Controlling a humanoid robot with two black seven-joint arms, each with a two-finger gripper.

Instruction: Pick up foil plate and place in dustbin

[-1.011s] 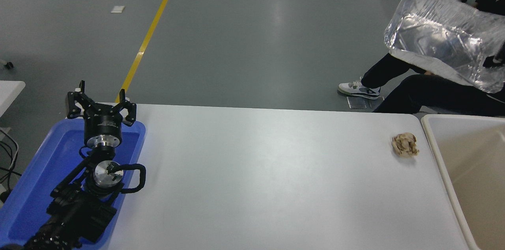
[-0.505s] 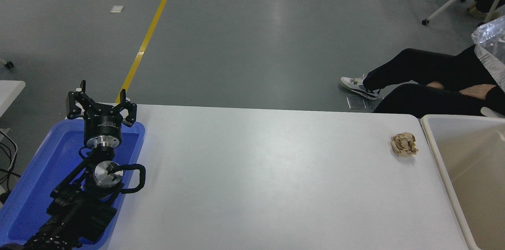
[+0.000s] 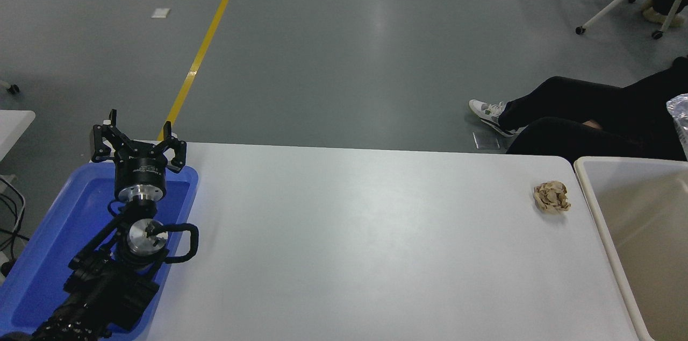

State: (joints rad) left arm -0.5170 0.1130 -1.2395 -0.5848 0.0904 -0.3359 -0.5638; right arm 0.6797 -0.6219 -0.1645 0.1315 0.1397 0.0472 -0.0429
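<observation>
While the left tool [image 3: 138,139] hovers spread over the blue tray [image 3: 48,233], the foil plate [image 3: 679,118] — far right — barely shows.

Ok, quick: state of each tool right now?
Left tool: open, holding nothing, over the blue tray.
Right tool: not in view.
</observation>
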